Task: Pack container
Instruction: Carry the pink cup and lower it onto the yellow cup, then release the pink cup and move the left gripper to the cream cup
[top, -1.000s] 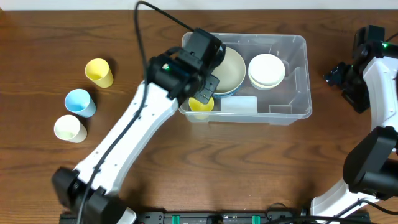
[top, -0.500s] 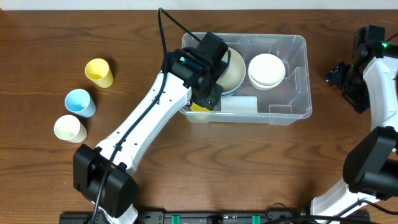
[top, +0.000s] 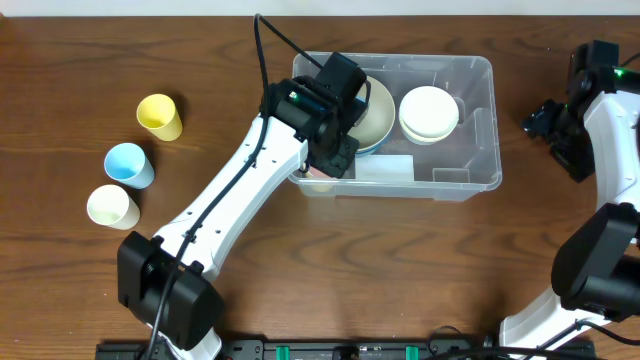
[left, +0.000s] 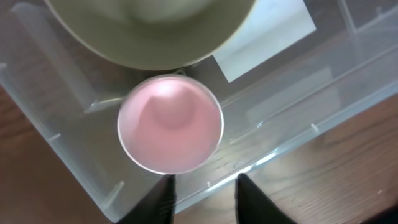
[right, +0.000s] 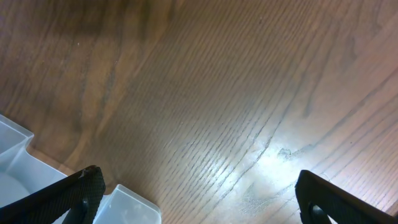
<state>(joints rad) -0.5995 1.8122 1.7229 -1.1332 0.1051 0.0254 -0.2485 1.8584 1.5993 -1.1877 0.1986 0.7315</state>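
Black-fingered left gripper (left: 205, 193): jaws, shut a second ago, now parted and clear of the glossy pink cup (left: 170, 123), which stands released in the container (left: 280, 118), near-left corner, beside a matte beige bowl (left: 149, 31); one more item packed. Container: clear plastic, rounded rim, directly beneath this gripper. Left of it wait smooth tapered cups: yellow cup (top: 158, 115), blue cup (top: 128, 164), cream cup (top: 112, 206). Right gripper (right: 199, 193), right of container: jaws wide apart, empty.

The container (top: 495, 120) is a large clear rectangular plastic bin with a rounded rim and moulded notches in its walls. It stands upright and lidless near the table's far edge, right of centre, long sides parallel to that edge. A white label (top: 385, 168) lies by its front wall.
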